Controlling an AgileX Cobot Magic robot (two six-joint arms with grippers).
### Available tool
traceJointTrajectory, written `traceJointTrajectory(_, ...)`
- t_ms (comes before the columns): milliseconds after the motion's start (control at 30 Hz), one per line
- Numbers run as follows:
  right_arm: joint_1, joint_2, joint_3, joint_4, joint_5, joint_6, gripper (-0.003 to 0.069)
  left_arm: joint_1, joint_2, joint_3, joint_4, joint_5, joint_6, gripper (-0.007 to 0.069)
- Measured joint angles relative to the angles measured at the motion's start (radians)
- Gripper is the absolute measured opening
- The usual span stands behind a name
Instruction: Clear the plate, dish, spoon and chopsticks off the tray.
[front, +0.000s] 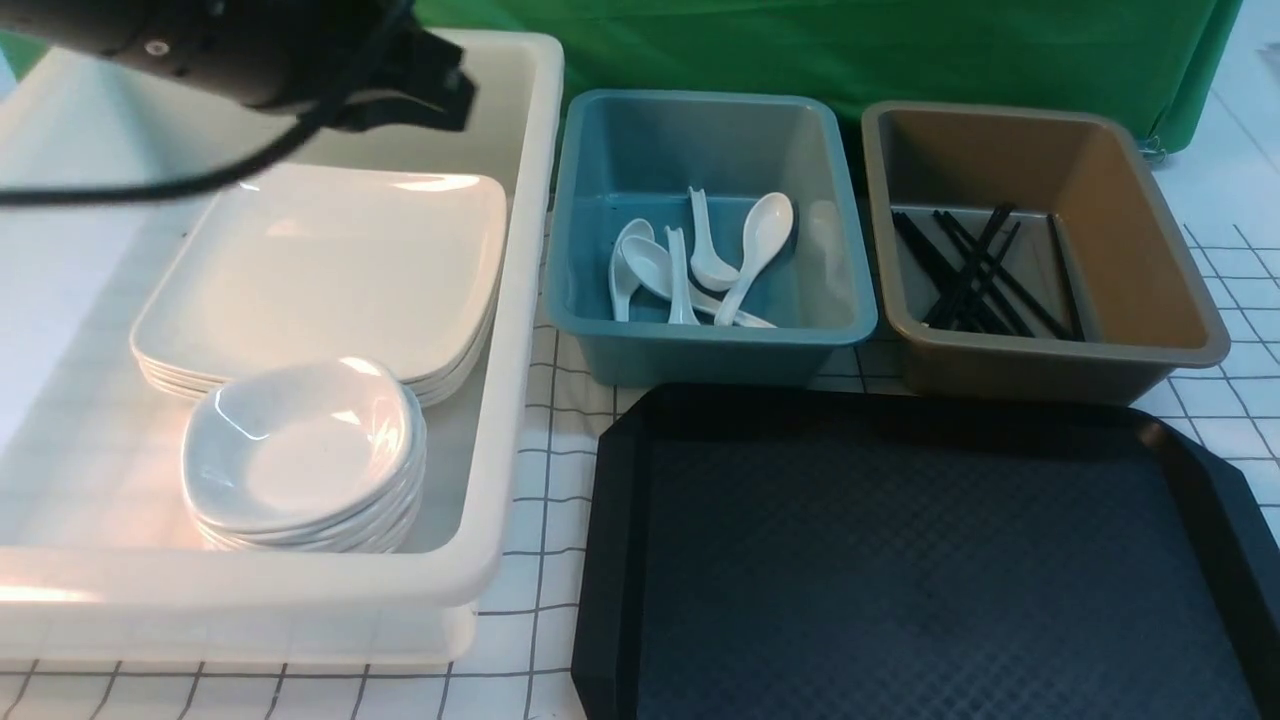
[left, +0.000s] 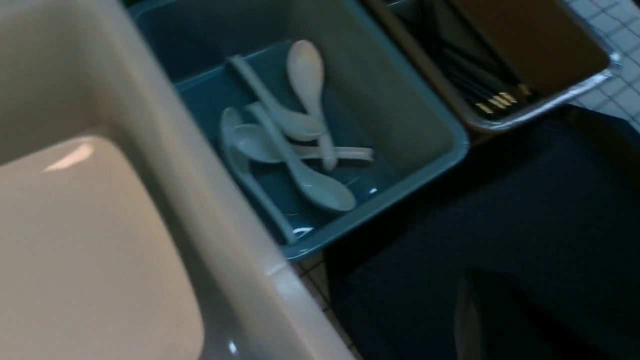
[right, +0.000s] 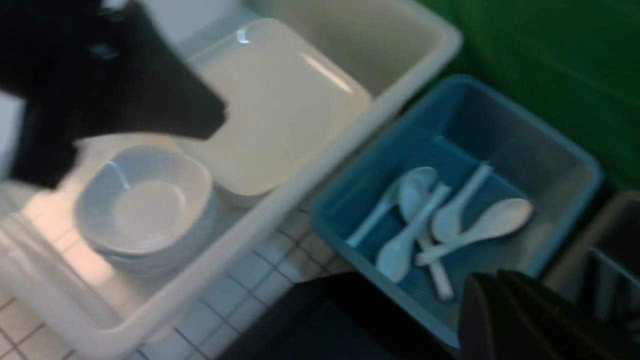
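- The worktop (front: 545, 520), covered with a checked cloth, is seen to carry everything; a green cloth (front: 900, 50) hangs behind it.
- The white tub (front: 520, 300) on the robot's left is the largest container. The plate (front: 330, 270) lies in it on top of a stack of the same plates, and the dish (front: 300, 440) sits on its own stack just in front of them.
- The tray (front: 920, 560) lies in front of the other two tubs, nearer to the right arm. Nothing is seen on the part of its floor that is in view, so the filling of the tray is judged not to have begun.
- The blue tub (front: 710, 340) stands in the middle. Several spoons (front: 700, 260) lie crossed in it; it cannot be told which one is the spoon of the task.
- The brown tub (front: 1050, 350) stands on the right, and the chopsticks (front: 975, 270) lie in it in a loose bundle, their long axis running mostly from front to back.
- The left tool (front: 430, 85) hangs over the far part of the white tub, above and behind the plate, so the left arm is much nearer to the plates than the right one. Its jaws are closed, and nothing is seen held in them; the plate below is not touched.
- The right tool (right: 505, 320) is seen only as a dark, blurred shape at the edge of the right wrist view, over the tray beside the blue tub. It is closed, and no object is seen in it.
- Things for picking are still seen in the tubs; a reach of the left arm for the dishes is judged to be the likely next move.
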Motion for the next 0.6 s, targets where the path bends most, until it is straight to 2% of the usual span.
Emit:
traceJointTrajectory(33, 0.000, -0.062, 0.008, -0.055, 0.025, 0.029, 0.0008, -0.060, -0.061, 0.004, 0.048, 0.008, -0.049, -0.0013)
traceJointTrajectory(133, 0.000, -0.195, 0.064, -0.112, 0.035, 0.079, 0.0008, -0.142, -0.175, 0.055, 0.094, 0.002, -0.106, -0.0013)
traceJointTrajectory(267, 0.000, -0.377, 0.197, -0.133, 0.022, 0.127, 0.0008, -0.184, -0.321, 0.165, 0.107, -0.043, -0.141, -0.0013)
traceJointTrajectory(333, 0.000, -0.535, 0.354, -0.138, -0.020, 0.149, 0.0008, -0.193, -0.435, 0.296, 0.117, -0.087, -0.183, -0.0013)
traceJointTrajectory(500, 0.000, -0.890, 0.752, -0.166, -0.255, 0.207, 0.0008, -0.194, -0.659, 0.585, 0.180, -0.183, -0.281, -0.0013)
traceJointTrajectory(533, 0.000, -0.920, 0.770, -0.166, -0.280, 0.209, 0.0008, -0.194, -0.677, 0.597, 0.185, -0.192, -0.294, -0.0013)
traceJointTrajectory(600, 0.000, -1.077, 0.976, -0.168, -0.437, 0.233, 0.0008, -0.194, -0.772, 0.741, 0.204, -0.238, -0.377, -0.0013)
